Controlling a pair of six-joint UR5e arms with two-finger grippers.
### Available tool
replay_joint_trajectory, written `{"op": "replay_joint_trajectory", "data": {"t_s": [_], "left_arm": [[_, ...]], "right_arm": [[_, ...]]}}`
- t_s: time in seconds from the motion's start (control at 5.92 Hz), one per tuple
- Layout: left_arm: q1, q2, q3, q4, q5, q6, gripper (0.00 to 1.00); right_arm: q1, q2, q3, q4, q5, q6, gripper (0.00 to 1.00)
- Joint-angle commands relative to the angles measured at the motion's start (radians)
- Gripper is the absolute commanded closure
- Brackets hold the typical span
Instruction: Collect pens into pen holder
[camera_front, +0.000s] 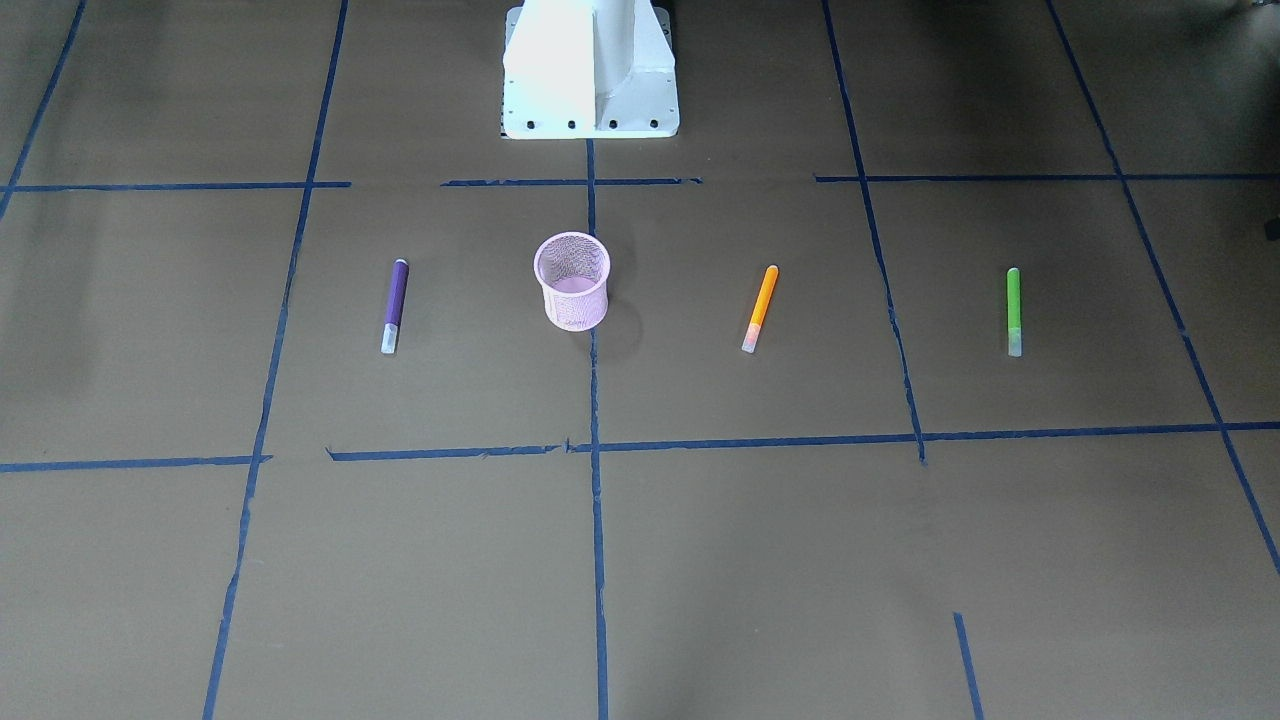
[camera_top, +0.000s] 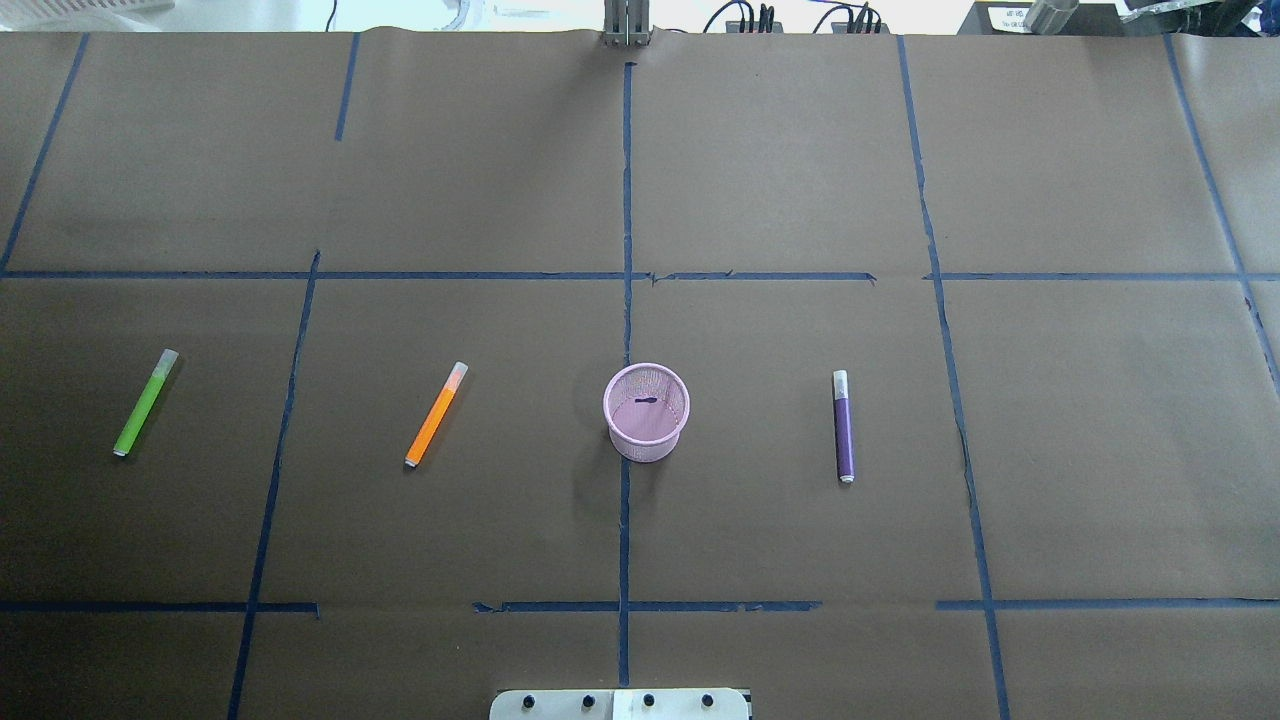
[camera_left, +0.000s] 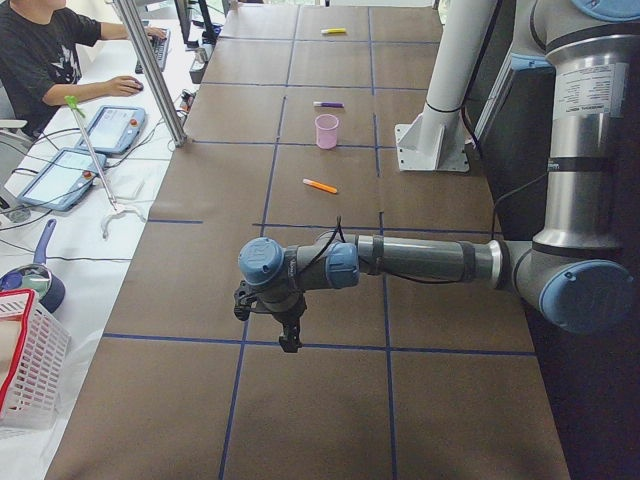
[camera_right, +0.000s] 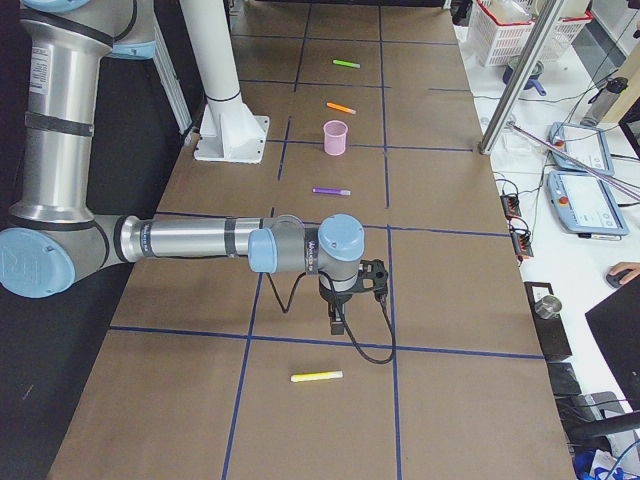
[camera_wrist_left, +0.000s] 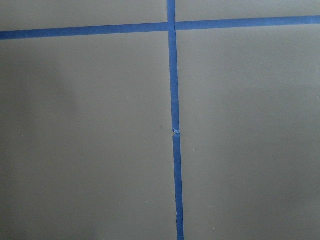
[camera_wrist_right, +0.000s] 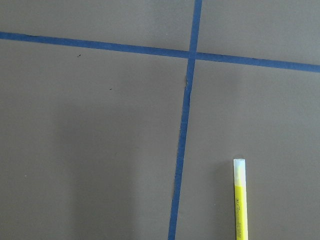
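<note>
The pink mesh pen holder (camera_top: 646, 412) stands upright at the table's middle and holds nothing. The purple pen (camera_top: 843, 425) lies to its right. The orange pen (camera_top: 436, 414) and the green pen (camera_top: 145, 403) lie to its left. All three lie flat on the brown paper. A yellow pen (camera_right: 316, 377) lies far out on my right side, just beyond my right gripper (camera_right: 335, 325), and shows in the right wrist view (camera_wrist_right: 240, 200). My left gripper (camera_left: 290, 340) hangs over bare paper far to the left. I cannot tell whether either gripper is open or shut.
Blue tape lines (camera_top: 626, 300) divide the brown paper table. The robot's white base (camera_front: 590, 70) stands behind the holder. A person sits at a side desk (camera_left: 40, 60) with tablets. A white basket (camera_left: 25, 365) stands off the table's left end.
</note>
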Motion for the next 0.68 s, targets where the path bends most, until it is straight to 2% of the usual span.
{"op": "replay_joint_trajectory", "data": {"t_s": [0.0,0.51], "left_arm": [[0.000,0.001,-0.003,-0.002,0.001,0.001,0.00],[0.000,-0.004,-0.009,-0.005,0.006,0.001,0.00]], "right_arm": [[0.000,0.000,0.000,0.000,0.000,0.001,0.00],[0.001,0.002,0.002,0.002,-0.005,-0.009,0.00]]}}
